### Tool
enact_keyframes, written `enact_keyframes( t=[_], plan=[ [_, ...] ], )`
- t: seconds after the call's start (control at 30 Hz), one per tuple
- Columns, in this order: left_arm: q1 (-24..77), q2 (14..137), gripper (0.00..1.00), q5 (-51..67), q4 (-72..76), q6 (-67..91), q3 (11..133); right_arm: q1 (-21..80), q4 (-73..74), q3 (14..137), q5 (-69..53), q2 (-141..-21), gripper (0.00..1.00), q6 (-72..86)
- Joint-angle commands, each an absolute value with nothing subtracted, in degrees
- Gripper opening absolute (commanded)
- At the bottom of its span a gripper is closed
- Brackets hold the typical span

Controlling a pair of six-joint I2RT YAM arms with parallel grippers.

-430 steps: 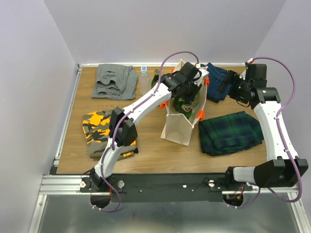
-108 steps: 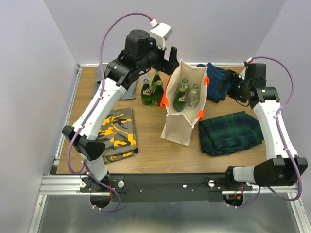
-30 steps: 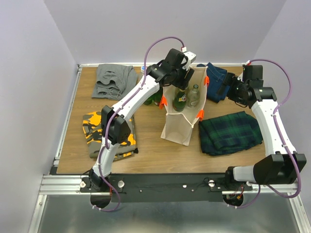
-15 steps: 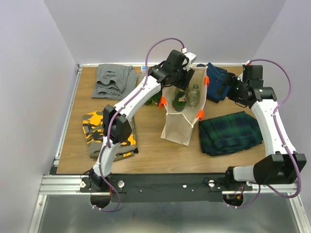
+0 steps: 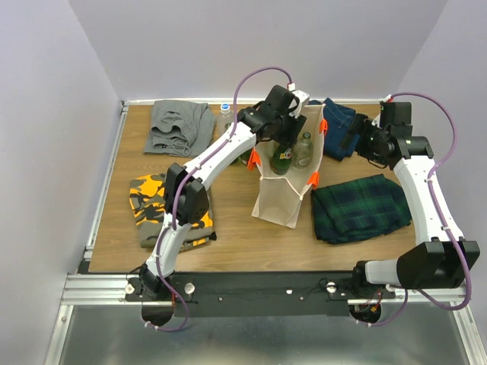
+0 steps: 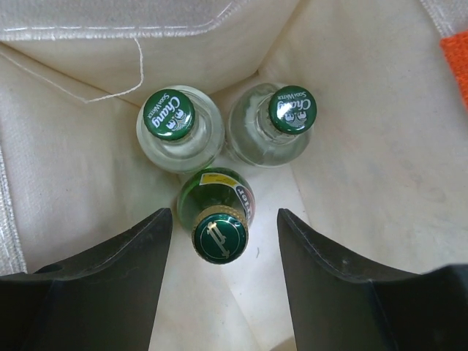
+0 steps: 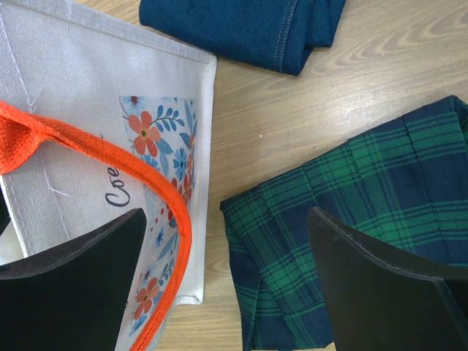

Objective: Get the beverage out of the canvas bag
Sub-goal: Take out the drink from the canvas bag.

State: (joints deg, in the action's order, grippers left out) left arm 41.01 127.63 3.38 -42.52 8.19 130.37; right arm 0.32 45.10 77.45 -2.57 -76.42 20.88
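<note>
- Green glass bottle with a gold-rimmed green cap (image 6: 219, 235) stands upright on the floor of the tall cream canvas bag with orange handles (image 6: 351, 146).
- That bag, open-mouthed and upright mid-desk, holds three bottles. Behind the green one, a clear glass bottle with a green cap (image 6: 169, 115) and its clear twin (image 6: 292, 110) sit side by side in the far corner.
- Left end effector (image 6: 223, 227) reaches down into the bag, jaws apart on either side of the green bottle's neck with a gap on each side; nothing is gripped yet.
- Judged step: lining up the grasp. Next comes closing on the neck, then a straight lift that avoids the cloth walls and the neighbouring bottles.
- Right end effector (image 7: 225, 216) hovers wide open and empty outside the bag, over the wooden desk (image 7: 307, 110), between the bag's printed side and a folded green-and-navy plaid cloth (image 7: 351, 219).
</note>
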Motion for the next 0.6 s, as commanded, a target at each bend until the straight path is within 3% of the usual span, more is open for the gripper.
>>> enact_keyframes(
  t=[0.0,0.57],
  plan=[
    [41.2,128.3,0.68,1.8,-42.1,8.5,129.6,0.3,45.5,78.1,-1.7,-76.7,1.00,20.2],
    [41.2,129.1,0.65,1.5,-42.1,8.3,130.0,0.2,45.4,78.2,-1.7,-77.0,1.00,20.1]
  ],
)
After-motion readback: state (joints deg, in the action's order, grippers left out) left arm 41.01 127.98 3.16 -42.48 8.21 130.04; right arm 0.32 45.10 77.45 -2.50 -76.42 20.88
